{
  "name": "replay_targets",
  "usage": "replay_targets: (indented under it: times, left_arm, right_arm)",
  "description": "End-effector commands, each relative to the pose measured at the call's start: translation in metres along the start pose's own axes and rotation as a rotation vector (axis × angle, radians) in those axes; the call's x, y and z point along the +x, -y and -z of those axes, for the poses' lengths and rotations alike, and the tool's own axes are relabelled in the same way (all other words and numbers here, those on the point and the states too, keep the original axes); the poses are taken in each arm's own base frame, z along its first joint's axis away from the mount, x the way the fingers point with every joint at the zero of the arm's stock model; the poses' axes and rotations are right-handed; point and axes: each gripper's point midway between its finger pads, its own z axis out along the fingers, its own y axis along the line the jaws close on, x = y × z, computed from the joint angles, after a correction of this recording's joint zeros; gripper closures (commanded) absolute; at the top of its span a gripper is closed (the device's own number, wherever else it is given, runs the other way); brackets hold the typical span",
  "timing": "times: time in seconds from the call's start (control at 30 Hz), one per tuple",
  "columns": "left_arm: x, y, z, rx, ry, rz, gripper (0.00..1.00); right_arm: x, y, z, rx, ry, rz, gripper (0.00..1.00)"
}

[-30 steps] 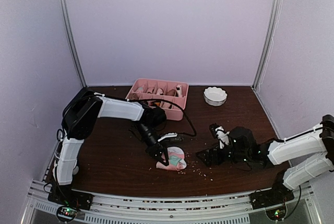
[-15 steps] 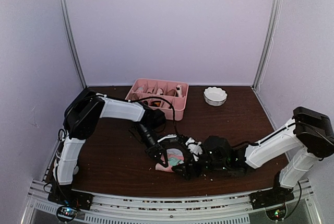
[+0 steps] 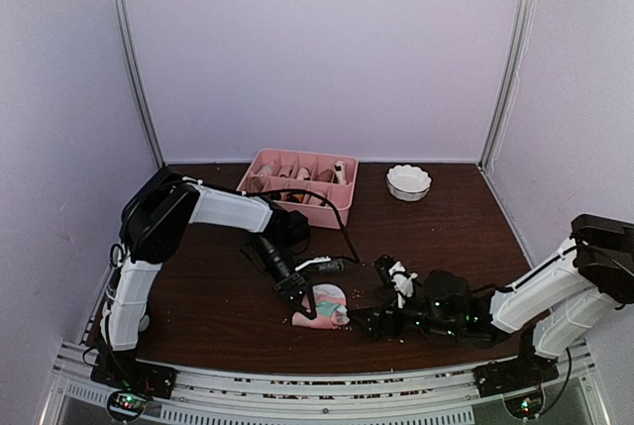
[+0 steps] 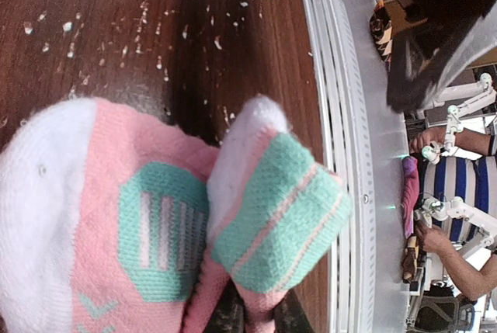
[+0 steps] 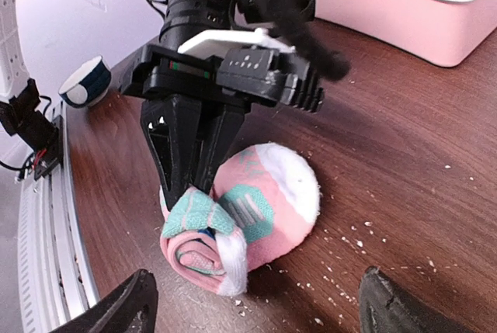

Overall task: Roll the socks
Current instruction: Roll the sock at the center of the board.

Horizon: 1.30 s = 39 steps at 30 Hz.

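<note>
- Top external view: we find the pink sock (image 3: 325, 306) lying as a partly rolled bundle on the table (image 3: 213, 281). It sits near the front edge between the two arms, well in front of the pink tray (image 3: 327, 215) and the white bowl (image 3: 408, 182).
- From the same view, we note the left gripper (image 3: 300, 296) bearing down on the bundle's left end. The right gripper (image 3: 372, 324) sits low just to the right of the bundle, apart from the fabric.
- Right wrist view: we see the left fingers (image 5: 177, 168) drawn close together, meeting at the teal cuff atop the rolled end and pinching it. The roll's open spiral faces the camera, and the white-tipped toe lies flat behind it on the wood.
- Left wrist view: we observe the teal-and-pink striped cuff raised up right at the camera. The teal patch and white toe spread out to its left, with the front rail beyond.
- On the right gripper, we record its fingertips (image 5: 124, 310) standing wide apart at the bottom corners of its own view. Nothing lies between them, and the sock is ahead of them, untouched.
- We note pale crumbs (image 5: 353, 240) scattered on the wood around the bundle.
</note>
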Motion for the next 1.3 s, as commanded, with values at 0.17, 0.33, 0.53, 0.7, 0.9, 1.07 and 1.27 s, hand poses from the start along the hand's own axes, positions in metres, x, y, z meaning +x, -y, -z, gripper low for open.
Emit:
replay_targets:
  times: [0.17,0.33,0.53,0.7,0.9,1.07,1.27]
  left_arm:
    - [0.055,-0.044,-0.02,-0.11,-0.175,0.14,0.96]
    - [0.057,-0.045,-0.021,-0.113,-0.18,0.145,0.96]
    - [0.058,-0.047,-0.02,-0.123,-0.188,0.139,0.96]
    - [0.058,-0.047,-0.019,-0.127,-0.19,0.135,0.96]
    - [0.056,-0.047,-0.019,-0.125,-0.184,0.13,0.96]
    - [0.053,-0.045,-0.017,-0.122,-0.175,0.116,0.94]
    - [0.04,-0.031,-0.007,-0.129,-0.13,0.011,0.52]
  right_arm:
    - [-0.017,-0.005,0.021,-0.045,0.12,-0.088,0.1]
    - [-0.016,-0.026,-0.013,-0.052,0.022,0.028,0.12]
    - [-0.011,-0.033,-0.051,-0.042,-0.047,0.109,0.14]
    - [0.0,-0.031,-0.061,-0.037,-0.081,0.119,0.18]
    - [0.025,-0.026,-0.056,-0.041,-0.154,0.108,0.28]
    - [0.037,-0.024,-0.056,-0.043,-0.192,0.094,0.52]
    - [0.049,-0.017,-0.058,-0.02,-0.246,0.055,0.96]
